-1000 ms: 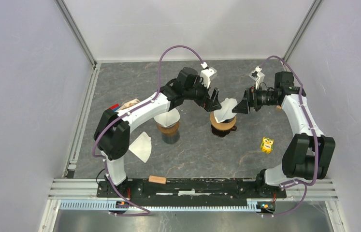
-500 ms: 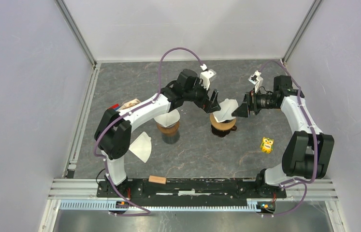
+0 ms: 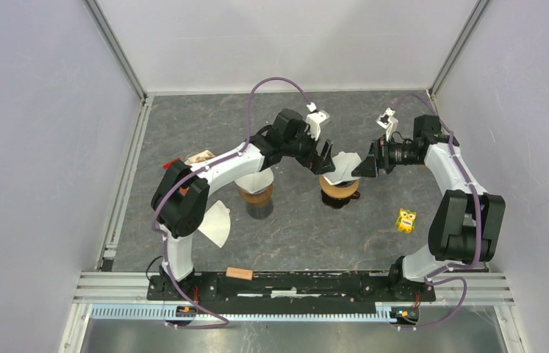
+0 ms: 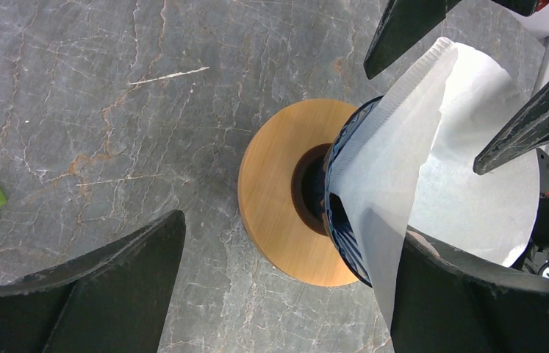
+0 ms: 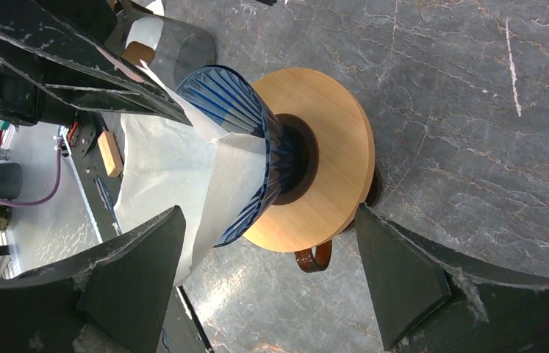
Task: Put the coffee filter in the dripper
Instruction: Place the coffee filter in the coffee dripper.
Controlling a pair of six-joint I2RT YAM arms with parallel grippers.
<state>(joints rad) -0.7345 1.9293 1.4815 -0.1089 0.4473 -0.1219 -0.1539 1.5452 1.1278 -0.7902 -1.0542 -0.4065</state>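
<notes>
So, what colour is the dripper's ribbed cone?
The dripper cone is dark blue, best seen from the right wrist.

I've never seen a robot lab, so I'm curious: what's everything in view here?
blue ribbed glass dripper: 1, blue, centre of table
round wooden base: 1, tan, under the dripper
white paper coffee filter: 1, white, in dripper, overhanging rim
filter-topped second stand: 1, white over brown, left of dripper
loose flat paper filter: 1, white, near-left
small toy block: 1, yellow, right side
small wooden block: 1, tan, near edge
left gripper: 1, black, open, left of dripper
right gripper: 1, black, open, right of dripper
</notes>
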